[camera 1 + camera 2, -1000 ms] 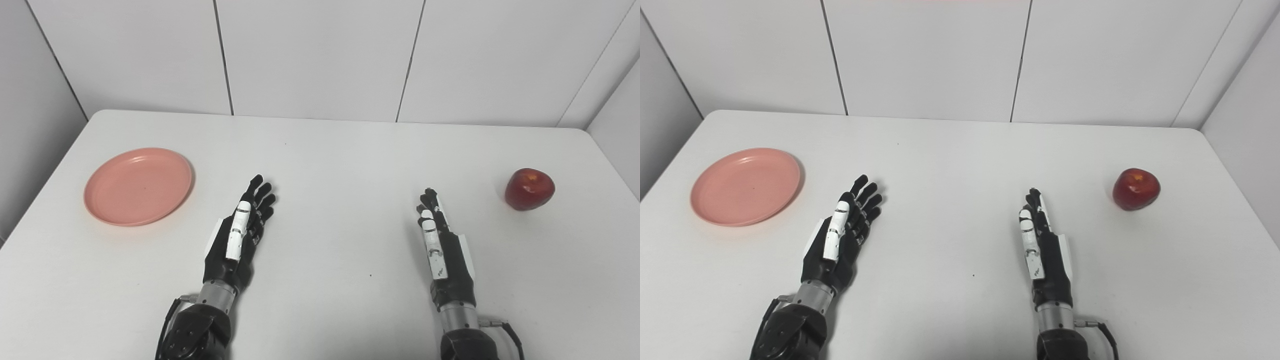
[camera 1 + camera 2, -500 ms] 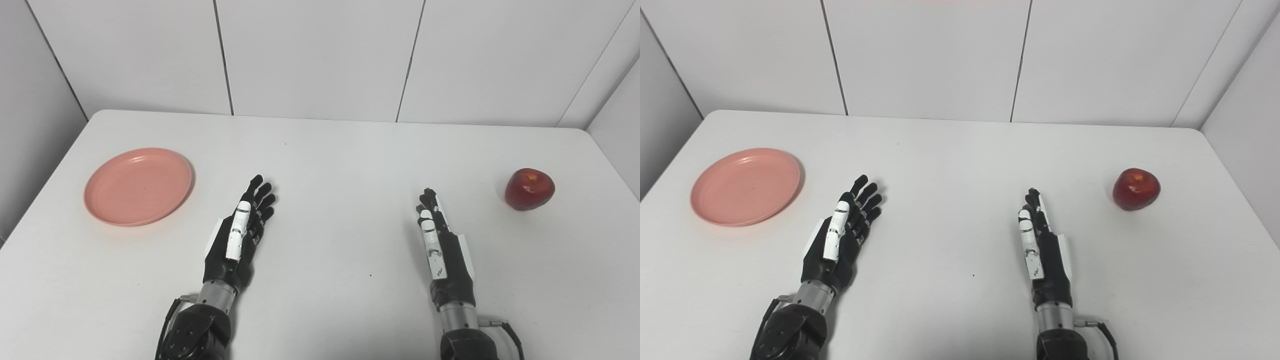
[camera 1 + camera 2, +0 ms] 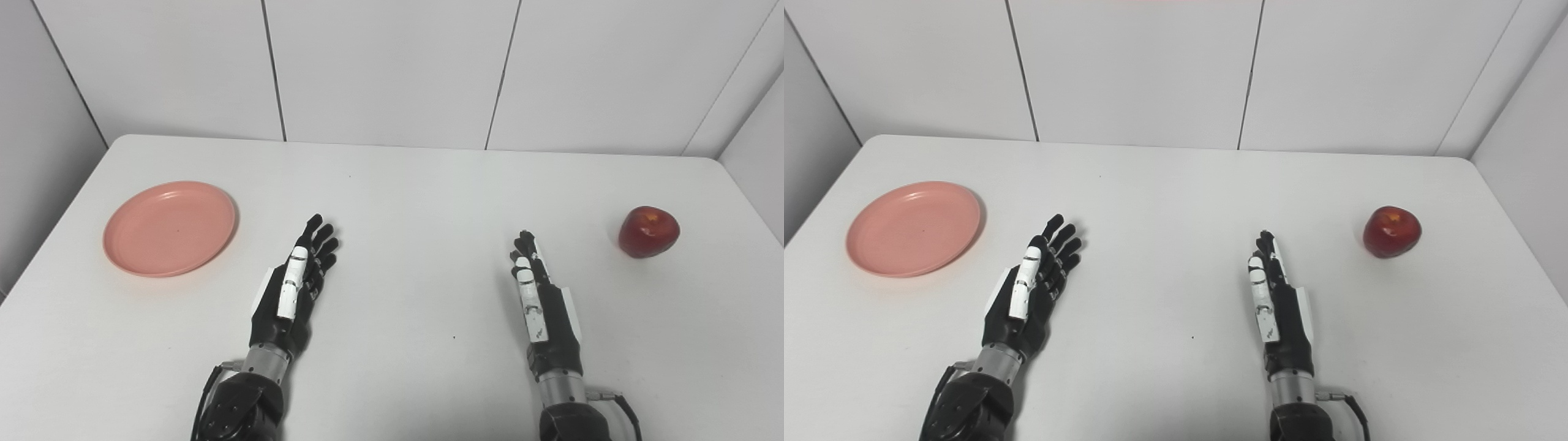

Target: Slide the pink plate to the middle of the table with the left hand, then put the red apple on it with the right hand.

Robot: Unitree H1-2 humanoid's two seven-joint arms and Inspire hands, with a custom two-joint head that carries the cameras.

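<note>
Two hands at rest low on a white bench [image 3: 404,184], both empty. Left hand [image 3: 293,288] turned on edge near 7 o'clock, fingers extended and slightly spread, pointing toward 1 o'clock. Right hand [image 3: 542,306] near 5 o'clock, turned on edge, fingers straight and close together, holding nothing.

Pink plate [image 3: 169,228] at 9 o'clock, well apart from the left hand and close to the bench's left edge; not yet moved to the middle. Red apple [image 3: 648,231] at 3 o'clock, upright, well apart from the right hand and fairly near the right edge.

Likely failure modes, judged from this layout:
- Plate pushed outward toward 9 o'clock and off the bench, if contact falls on its inner rim rather than its far side.
- Plate tipped or flipped by fingertip pressure on the raised lip; shallow, light-looking dish, probably easy to skid or spin under an off-centre push.
- Apple nudged toward 3 o'clock and rolled off, if approached from the inside with fingers too narrow; round body, free to roll.
- Apple rolling on the shallow plate if released off-centre.

Open room: wide bare surface between the hands and up toward 12 o'clock, but the left hand's fingers in the sliding path from 9 o'clock to centre. Wall panels [image 3: 392,67] behind the far edge at 12 o'clock; least margin at the left and right edges beside plate and apple.
</note>
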